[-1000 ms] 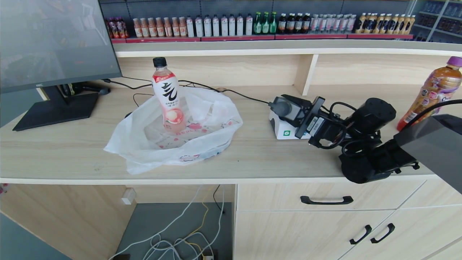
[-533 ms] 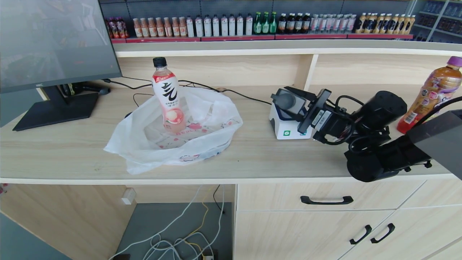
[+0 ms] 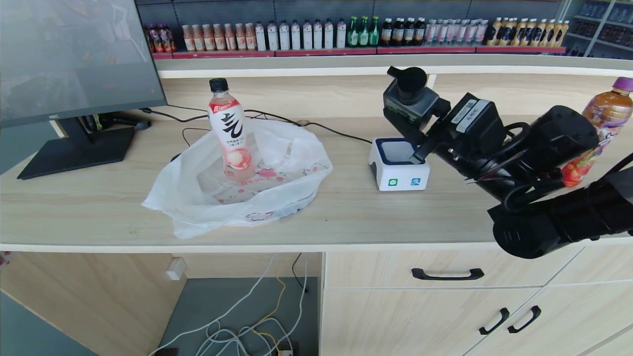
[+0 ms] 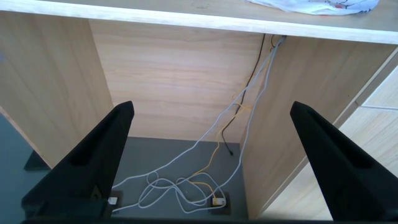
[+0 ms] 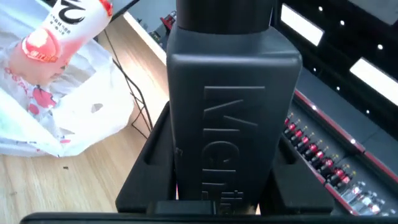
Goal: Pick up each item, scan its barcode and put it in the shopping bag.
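Spanning the head view, the counter (image 3: 346,217) carries the shopping bag (image 3: 296,148), which lies open toward the robot's left with a pink bottle (image 3: 231,133) standing upright in it. The white scanner (image 3: 398,173) sits nearer the middle, well apart from the bag. An orange bottle (image 3: 606,111) waits at the far right, partly behind the right arm. The dark bottle (image 3: 409,99) hangs directly above the scanner, cap up and its long axis clearly tilted, with its base just over the back edge of the scanner's window. The bag therefore lies to the left of this bottle, across a stretch of bare counter, and the right arm is plainly the nearer one for carrying it there. Whether the barcode faces the window cannot be told. The right fingers (image 5: 146,168) are clamped on the dark bottle's flat sides, one on each flank. The left fingers (image 4: 93,162) hang below the counter's edge, spread wide apart with nothing between them.
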Robot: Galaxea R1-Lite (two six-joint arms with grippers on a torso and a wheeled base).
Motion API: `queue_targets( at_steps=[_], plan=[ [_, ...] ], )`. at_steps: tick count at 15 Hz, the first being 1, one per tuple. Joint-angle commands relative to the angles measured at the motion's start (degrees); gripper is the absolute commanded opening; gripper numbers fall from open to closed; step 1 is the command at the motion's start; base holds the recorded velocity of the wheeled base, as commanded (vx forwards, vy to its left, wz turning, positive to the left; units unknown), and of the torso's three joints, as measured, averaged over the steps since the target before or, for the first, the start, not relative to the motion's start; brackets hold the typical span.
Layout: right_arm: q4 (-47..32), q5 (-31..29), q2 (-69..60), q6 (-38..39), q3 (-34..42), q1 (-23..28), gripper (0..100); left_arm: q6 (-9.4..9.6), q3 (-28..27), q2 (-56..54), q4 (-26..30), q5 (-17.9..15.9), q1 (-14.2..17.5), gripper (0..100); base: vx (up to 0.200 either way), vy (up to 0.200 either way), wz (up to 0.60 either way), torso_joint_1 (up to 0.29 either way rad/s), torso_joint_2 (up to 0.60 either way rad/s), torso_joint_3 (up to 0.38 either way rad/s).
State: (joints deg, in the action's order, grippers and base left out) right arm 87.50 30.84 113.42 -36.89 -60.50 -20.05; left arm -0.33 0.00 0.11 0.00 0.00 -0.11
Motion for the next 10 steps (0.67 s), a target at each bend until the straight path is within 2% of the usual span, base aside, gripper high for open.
queue_targets(
  at_steps=[1, 2, 3, 4, 7, 8, 9, 10],
  plan=[
    [-0.9, -8.6, -6.8, 10.4, 1.5, -7.7, 0, -0.02, 0.0, 0.0, 0.0, 0.0, 0.0, 100, 0.0, 0.0, 0.0, 0.0, 0.0, 0.0],
    [-1.5, -11.9, -7.4, 13.2, 1.4, -9.0, 0, -0.02, 0.0, 0.0, 0.0, 0.0, 0.0, 100, 0.0, 0.0, 0.0, 0.0, 0.0, 0.0],
    [-5.5, -16.6, -9.8, 21.5, 2.1, -11.6, 0, -0.02, 0.0, 0.0, 0.0, 0.0, 0.0, 100, 0.0, 0.0, 0.0, 0.0, 0.0, 0.0],
    [-9.8, -18.1, -12.0, 25.0, 1.8, -13.1, 0, 0.07, 0.0, 0.0, 0.0, 0.0, 0.0, 100, 0.0, 0.0, 0.0, 0.0, 0.0, 0.0],
    [-20.4, -20.8, -18.2, 30.4, 5.8, -12.7, 0, 0.86, 0.0, 0.0, 0.0, -0.1, 0.0, 100, 0.0, 0.0, 0.0, 0.0, 0.0, 0.0],
    [-21.0, -23.3, -18.4, 32.2, 7.9, -12.7, 0, 0.59, 0.0, 0.0, 0.0, -0.1, 0.0, 100, 0.0, 0.0, 0.0, 0.0, 0.0, 0.0],
    [-20.9, -26.9, -18.3, 35.3, 9.3, -13.2, 0, 0.59, 0.0, 0.0, 0.0, -0.1, 0.0, 100, 0.0, 0.0, 0.0, 0.0, 0.0, 0.0],
    [-20.8, -34.2, -17.9, 37.3, 10.2, -13.3, 0, 0.59, 0.0, 0.0, 0.0, -0.1, 0.0, 100, 0.0, 0.0, 0.0, 0.0, 0.0, 0.0]
  ],
)
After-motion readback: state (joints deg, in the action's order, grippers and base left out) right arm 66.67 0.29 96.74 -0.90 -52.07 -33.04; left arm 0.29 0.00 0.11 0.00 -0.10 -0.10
